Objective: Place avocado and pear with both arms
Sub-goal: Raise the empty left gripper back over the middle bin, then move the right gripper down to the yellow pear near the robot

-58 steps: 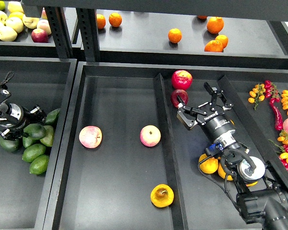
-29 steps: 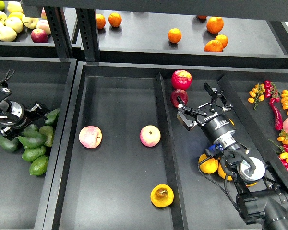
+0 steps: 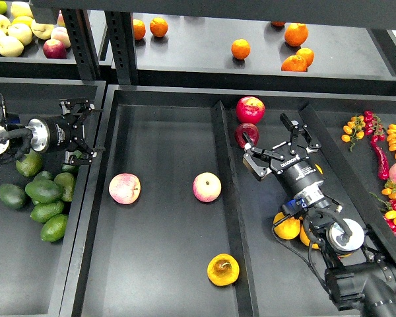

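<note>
Pear [image 3: 222, 269] in middle tray; avocado [image 3: 44, 191] left

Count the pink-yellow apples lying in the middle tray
2: one apple near the middle tray's left wall, the other apple near its right wall. The pear lies below them.

- 8 avocados [image 3: 45, 191] in the left bin.
- 2 pink-yellow apples [image 3: 124, 188] in the middle bin.
- 1 pear [image 3: 223, 269] in the middle bin.
- 2 red apples [image 3: 250, 109] beside the divider.
- 7 oranges [image 3: 240, 49] on the upper shelf, 1 half hidden.
- 2 grippers, left [image 3: 83, 135] and right [image 3: 276, 140].
</note>
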Controlling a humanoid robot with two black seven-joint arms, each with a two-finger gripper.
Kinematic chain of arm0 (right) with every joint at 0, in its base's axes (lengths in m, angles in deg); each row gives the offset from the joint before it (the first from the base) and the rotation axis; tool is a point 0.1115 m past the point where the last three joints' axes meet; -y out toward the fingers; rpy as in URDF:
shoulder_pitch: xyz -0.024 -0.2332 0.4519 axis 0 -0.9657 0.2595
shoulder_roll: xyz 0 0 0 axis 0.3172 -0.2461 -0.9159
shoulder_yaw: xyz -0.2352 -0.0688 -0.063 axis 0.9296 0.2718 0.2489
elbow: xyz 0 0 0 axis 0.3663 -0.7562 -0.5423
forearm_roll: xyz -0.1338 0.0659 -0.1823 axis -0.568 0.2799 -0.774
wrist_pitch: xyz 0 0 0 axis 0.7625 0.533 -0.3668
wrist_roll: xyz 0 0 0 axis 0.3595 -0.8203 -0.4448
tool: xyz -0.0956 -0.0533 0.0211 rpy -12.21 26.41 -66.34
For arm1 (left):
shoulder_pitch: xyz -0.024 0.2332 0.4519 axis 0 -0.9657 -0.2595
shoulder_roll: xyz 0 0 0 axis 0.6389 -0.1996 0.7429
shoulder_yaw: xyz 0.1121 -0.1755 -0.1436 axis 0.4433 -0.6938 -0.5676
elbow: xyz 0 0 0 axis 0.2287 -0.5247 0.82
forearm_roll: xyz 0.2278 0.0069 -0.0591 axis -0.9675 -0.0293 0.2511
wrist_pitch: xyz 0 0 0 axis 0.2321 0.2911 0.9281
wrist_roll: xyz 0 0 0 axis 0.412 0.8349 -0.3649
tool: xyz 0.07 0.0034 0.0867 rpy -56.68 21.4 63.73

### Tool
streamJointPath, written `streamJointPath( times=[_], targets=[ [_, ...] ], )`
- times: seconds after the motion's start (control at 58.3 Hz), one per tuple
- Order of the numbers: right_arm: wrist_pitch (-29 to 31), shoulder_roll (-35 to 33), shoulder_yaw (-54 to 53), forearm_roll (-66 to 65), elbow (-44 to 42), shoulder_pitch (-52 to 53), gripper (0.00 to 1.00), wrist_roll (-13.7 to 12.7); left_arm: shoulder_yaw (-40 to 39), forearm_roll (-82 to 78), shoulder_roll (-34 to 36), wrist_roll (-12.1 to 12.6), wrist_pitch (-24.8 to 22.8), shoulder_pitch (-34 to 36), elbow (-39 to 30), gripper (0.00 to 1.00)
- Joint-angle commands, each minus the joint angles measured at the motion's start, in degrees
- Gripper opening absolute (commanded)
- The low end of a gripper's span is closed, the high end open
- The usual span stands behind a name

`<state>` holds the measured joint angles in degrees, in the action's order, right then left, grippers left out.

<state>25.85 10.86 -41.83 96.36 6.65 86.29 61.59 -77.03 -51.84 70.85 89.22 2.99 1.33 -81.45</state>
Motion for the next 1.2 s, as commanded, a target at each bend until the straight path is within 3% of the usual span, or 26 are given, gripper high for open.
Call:
streamJointPath(
  times=[0.0, 0.292, 0.395, 0.618, 0.978, 1.184],
  targets=[
    [0.2, -1.0, 0.0, 0.0, 0.4, -0.9, 0.99, 0.1, -3.7, 5.8, -0.9, 0.0, 0.0, -2.7, -3.8, 0.99],
    [2.9, -2.9, 0.1, 0.1, 1.4, -1.2, 0.99, -0.4, -15.9, 11.8, -5.7, 0.0, 0.0, -13.0, -15.5, 0.99],
    [2.9, -3.3, 0.7, 0.3, 2.4, -1.2, 0.99, -1.6, -24.6, 11.8, -8.8, 0.0, 0.0, -19.7, -21.5, 0.99],
    [3.6, -5.9, 4.3, 0.2, 3.0, -1.6, 0.99, -4.4, -32.1, 11.9, -15.4, 0.0, 0.0, -24.8, -26.6, 0.99],
    [6.2, -13.0, 12.5, 0.3, 4.5, -1.6, 0.99, -8.1, -34.2, 12.0, -16.0, 0.0, 0.0, -33.0, -35.5, 0.99],
    [6.2, -17.8, 16.7, 0.3, 6.2, 0.1, 0.99, -11.6, -33.6, 12.8, -16.0, 0.0, 0.0, -35.3, -37.6, 0.99]
  ],
)
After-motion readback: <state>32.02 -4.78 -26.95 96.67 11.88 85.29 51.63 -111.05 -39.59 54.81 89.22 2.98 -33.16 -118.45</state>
